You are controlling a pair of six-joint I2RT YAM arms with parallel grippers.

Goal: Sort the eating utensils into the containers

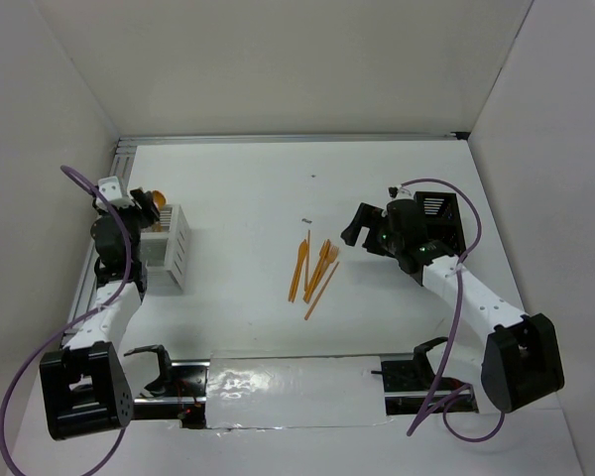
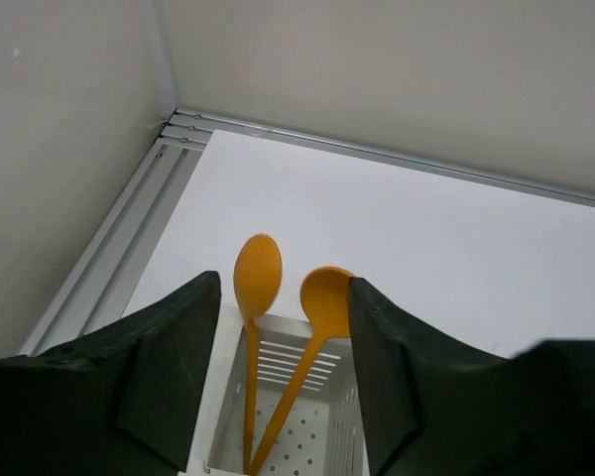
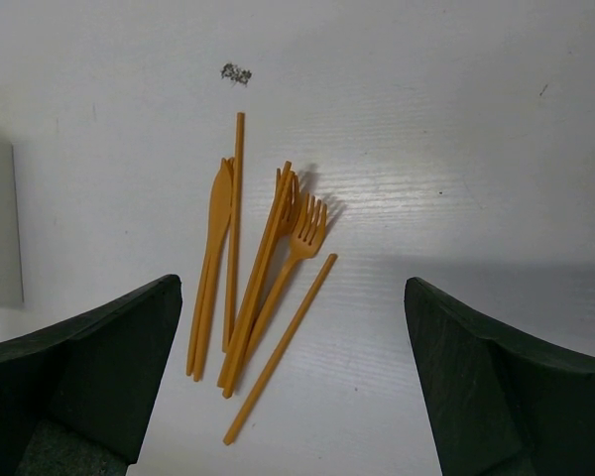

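Two orange spoons (image 2: pixel 256 273) stand handle-down in the white caddy (image 2: pixel 278 362), bowls up. My left gripper (image 2: pixel 283 283) is open above that caddy, a finger on each side; the right spoon's bowl (image 2: pixel 325 297) rests against my right finger (image 2: pixel 387 367). In the top view the white caddy (image 1: pixel 171 246) sits at the left by the left gripper (image 1: pixel 144 203). Several orange utensils (image 1: pixel 313 266) lie bunched mid-table: a knife (image 3: pixel 216 213), forks (image 3: pixel 305 233) and plain sticks (image 3: pixel 283 342). My right gripper (image 3: pixel 293 288) is open and empty above them. The black caddy (image 1: pixel 442 220) stands behind the right gripper (image 1: pixel 362 226).
White walls enclose the table on three sides. A metal rail (image 2: pixel 129 248) runs along the left edge. A reflective strip (image 1: pixel 297 389) covers the near edge between the arm bases. A small dark speck (image 3: pixel 236 72) lies beyond the pile.
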